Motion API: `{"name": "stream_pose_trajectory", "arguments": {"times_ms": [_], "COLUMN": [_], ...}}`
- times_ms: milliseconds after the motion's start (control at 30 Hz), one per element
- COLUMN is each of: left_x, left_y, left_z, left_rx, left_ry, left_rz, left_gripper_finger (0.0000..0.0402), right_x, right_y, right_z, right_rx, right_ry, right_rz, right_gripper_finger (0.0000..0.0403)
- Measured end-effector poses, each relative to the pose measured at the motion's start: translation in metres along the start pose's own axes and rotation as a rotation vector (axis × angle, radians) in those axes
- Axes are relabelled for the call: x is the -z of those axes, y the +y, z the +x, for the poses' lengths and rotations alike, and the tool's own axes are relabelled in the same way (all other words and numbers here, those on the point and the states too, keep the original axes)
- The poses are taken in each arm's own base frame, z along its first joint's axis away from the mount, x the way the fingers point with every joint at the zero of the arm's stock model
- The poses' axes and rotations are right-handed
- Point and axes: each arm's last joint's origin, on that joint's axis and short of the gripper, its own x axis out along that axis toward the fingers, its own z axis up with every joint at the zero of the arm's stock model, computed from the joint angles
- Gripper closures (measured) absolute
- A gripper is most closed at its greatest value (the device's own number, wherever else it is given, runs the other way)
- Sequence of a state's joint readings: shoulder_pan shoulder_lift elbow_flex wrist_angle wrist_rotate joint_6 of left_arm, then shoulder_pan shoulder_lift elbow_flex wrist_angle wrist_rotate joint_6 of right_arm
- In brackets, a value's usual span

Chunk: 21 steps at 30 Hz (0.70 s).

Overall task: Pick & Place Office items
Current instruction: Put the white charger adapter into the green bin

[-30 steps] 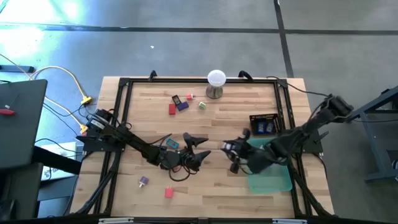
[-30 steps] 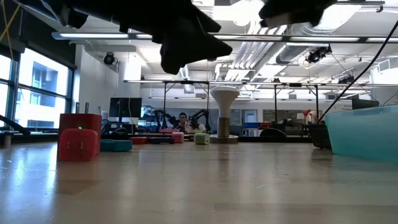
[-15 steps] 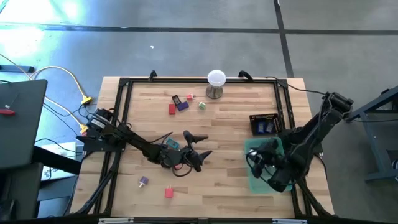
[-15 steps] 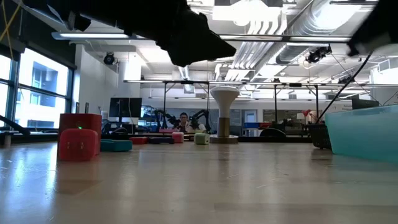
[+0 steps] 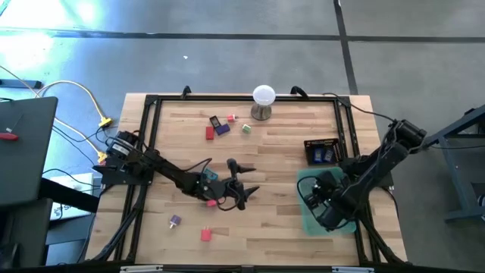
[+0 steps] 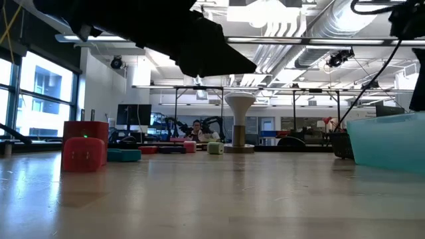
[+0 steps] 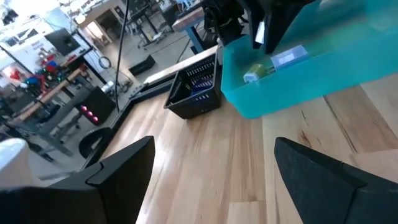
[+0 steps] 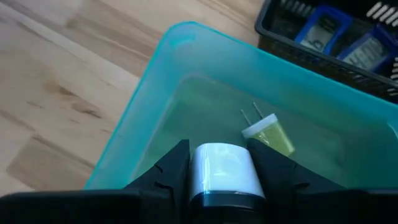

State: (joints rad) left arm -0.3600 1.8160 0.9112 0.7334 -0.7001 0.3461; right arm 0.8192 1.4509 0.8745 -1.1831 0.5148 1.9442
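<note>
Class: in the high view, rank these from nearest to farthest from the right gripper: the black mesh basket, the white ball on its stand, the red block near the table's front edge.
From the right gripper:
1. Black mesh basket, just behind it.
2. Red block, front left.
3. White ball, at the back edge; close to the block's range.

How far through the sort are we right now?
Done: one yellow-green plug piece lies in the green tray. In hand: the right gripper hangs over the tray, shut on a white-and-black piece. Left: red, purple and other items on the table; the left gripper is open mid-table.
</note>
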Motion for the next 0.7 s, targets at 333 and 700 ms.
{"name": "stream_pose_trajectory", "arguments": {"times_ms": [333,700], "left_x": [0.002,0.002], "left_y": [-0.001,-0.001], "left_z": [0.000,0.000], "left_rx": [0.008,0.009], "left_ry": [0.014,0.019], "left_rz": [-0.013,-0.008], "left_gripper_finger": [0.0077,0.0077], "right_x": [-0.008,-0.014], "right_y": [0.001,0.002], "right_z": [0.035,0.039], "right_rx": [0.030,0.032], "right_ry": [0.089,0.086], "right_rz": [-0.015,-0.047], "right_gripper_finger": [0.0274,0.0233]}}
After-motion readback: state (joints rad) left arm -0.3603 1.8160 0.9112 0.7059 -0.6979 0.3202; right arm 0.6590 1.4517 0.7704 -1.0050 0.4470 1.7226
